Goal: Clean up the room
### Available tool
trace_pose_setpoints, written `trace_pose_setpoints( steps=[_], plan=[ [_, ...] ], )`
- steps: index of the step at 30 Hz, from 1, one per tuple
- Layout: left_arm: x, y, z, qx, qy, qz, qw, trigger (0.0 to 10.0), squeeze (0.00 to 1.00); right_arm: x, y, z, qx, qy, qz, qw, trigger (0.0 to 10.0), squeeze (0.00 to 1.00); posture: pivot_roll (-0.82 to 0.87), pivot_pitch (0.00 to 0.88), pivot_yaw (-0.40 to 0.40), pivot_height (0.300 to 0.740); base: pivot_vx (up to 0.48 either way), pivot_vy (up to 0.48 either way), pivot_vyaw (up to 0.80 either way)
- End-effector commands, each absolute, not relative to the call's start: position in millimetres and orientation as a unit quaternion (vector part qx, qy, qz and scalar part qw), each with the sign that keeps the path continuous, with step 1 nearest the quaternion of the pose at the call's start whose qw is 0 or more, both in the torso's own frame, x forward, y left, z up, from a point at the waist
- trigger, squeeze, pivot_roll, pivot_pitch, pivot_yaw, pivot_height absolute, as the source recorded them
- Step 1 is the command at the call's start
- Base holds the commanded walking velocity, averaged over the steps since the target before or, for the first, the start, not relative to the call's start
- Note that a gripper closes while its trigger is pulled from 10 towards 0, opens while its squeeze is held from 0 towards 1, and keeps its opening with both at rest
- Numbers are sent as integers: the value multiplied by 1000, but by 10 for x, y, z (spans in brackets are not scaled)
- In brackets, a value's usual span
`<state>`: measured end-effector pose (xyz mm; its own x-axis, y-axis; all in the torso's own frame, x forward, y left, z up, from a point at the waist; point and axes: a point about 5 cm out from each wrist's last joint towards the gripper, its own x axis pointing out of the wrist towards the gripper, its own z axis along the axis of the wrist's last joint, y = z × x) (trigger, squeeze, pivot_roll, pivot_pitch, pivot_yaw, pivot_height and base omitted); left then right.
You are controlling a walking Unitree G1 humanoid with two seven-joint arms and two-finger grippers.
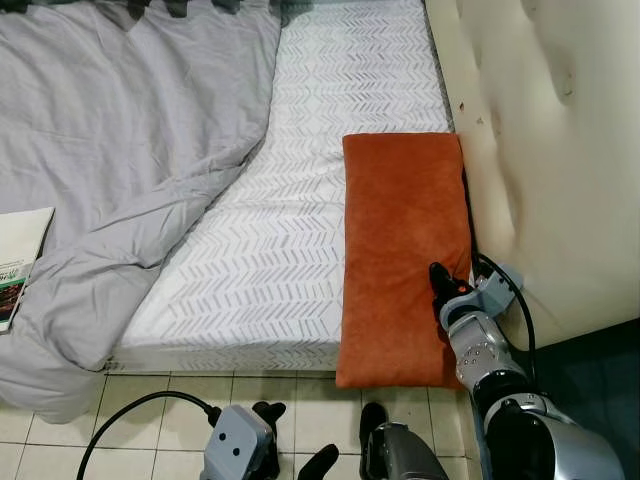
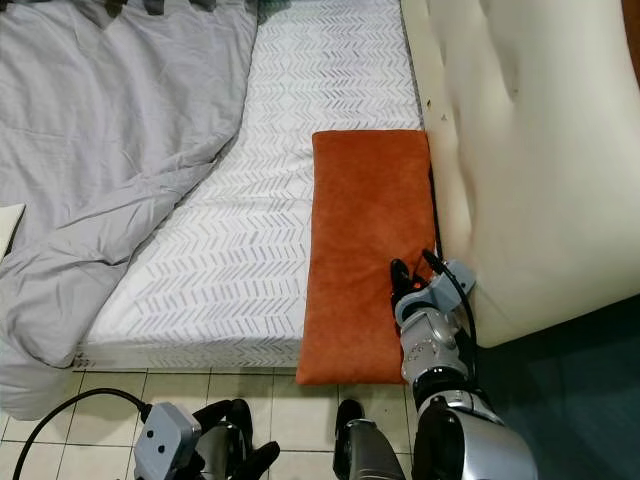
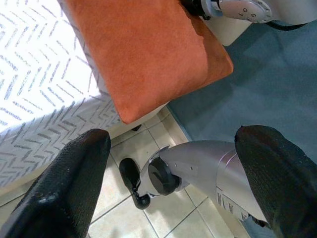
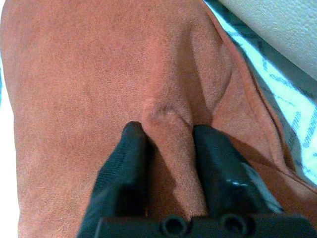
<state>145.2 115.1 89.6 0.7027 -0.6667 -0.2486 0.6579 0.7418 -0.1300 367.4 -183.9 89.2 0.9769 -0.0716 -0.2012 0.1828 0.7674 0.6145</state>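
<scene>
Right end effector (image 4: 166, 130) clamped on orange pillow (image 1: 400, 240) fold; headboard (image 1: 550, 130) at 3 o'clock, grey duvet (image 1: 120, 130) at 9; left end effector (image 3: 168, 163) fingers apart.

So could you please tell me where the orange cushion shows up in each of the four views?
Left eye view: orange cushion, right of centre, along the headboard.
Right eye view: centre, hanging over the mattress edge.
Left wrist view: top centre, beyond the left gripper.
Right wrist view: a fold pinched in the right gripper.
Shared landmark: the patterned sheet.
</scene>
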Motion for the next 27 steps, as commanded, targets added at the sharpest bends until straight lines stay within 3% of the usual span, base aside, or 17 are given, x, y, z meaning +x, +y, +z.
trace_pose_setpoints(
  steps=[1, 11, 27],
  plan=[
    [1399, 1122, 829, -18, 156, -360, 920, 10000, 0, 3574, -1701, 660, 347, 148, -69, 924, 0, 0, 181, 478, 2, 740, 0, 0, 0],
    [1396, 1135, 814, -19, 157, -353, 922, 10000, 0, 3918, -1838, 1365, 319, 30, -69, 945, 0, 0, 177, 486, 1, 740, 0, 0, 0],
    [1433, 1120, 807, -19, 152, -350, 924, 10000, 0, 4131, -1927, 2166, 298, -97, -60, 948, 0, 0, 167, 484, -7, 740, 0, 0, 0]
  ],
)
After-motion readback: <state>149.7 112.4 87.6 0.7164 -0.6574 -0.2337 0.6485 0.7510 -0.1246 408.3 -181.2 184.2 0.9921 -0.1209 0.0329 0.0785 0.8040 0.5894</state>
